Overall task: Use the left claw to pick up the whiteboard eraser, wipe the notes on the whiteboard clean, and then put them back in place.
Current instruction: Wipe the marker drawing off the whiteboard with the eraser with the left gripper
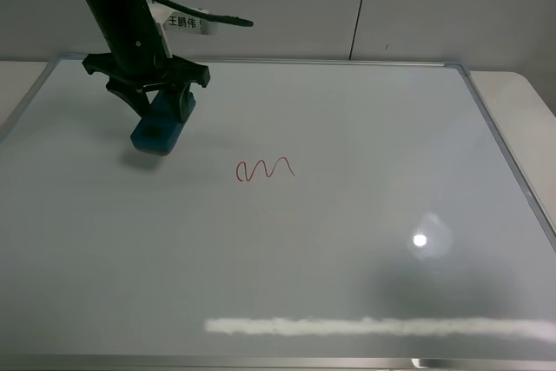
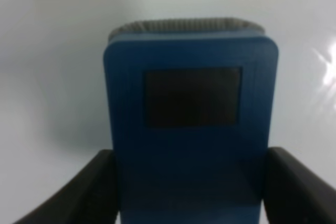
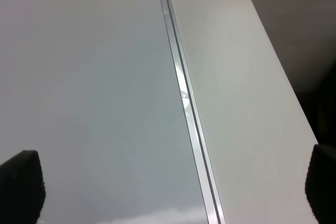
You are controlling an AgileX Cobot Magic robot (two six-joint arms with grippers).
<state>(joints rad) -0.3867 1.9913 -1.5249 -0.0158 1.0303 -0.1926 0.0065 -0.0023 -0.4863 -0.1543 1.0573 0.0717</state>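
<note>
The teal-blue whiteboard eraser is at the far left of the whiteboard, between the fingers of the left claw. In the left wrist view the eraser fills the middle, with a dark patch on top and a black finger pressed against each side. The claw is shut on it. I cannot tell whether the eraser touches the board or hangs just above it. The notes, a short red squiggle, lie to the right of the eraser and nearer the front. The right gripper is open and empty over the board's right edge.
The silver frame runs between the board and the white table. The table also shows past the board's right side. A white label tag and a cable hang from the left arm. A grey wall stands behind.
</note>
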